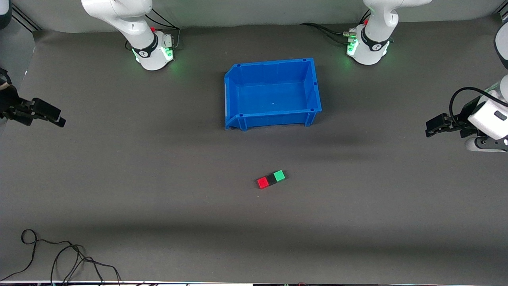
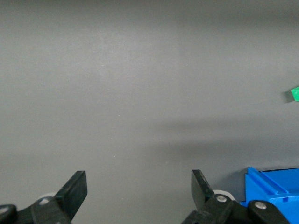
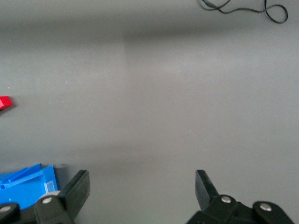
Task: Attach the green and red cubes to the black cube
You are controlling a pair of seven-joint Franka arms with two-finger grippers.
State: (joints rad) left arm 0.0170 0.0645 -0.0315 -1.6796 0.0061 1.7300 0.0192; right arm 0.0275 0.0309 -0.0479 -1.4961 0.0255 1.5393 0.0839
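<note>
The red cube (image 1: pixel 262 182), black cube (image 1: pixel 271 179) and green cube (image 1: pixel 279 175) lie joined in one short row on the grey table, nearer to the front camera than the blue bin (image 1: pixel 232 89). My left gripper (image 1: pixel 430 129) is open and empty at the left arm's end of the table. My right gripper (image 1: pixel 59 118) is open and empty at the right arm's end. The left wrist view shows a sliver of the green cube (image 2: pixel 295 94); the right wrist view shows a sliver of the red cube (image 3: pixel 4 102). Both wrist views show bare table between the jaws (image 2: pixel 139 186) (image 3: pixel 142 186).
The blue bin stands empty between the two arm bases and shows in both wrist views (image 2: pixel 271 186) (image 3: pixel 25 186). A loose black cable (image 1: pixel 59 254) lies by the table's front edge at the right arm's end, also in the right wrist view (image 3: pixel 243 8).
</note>
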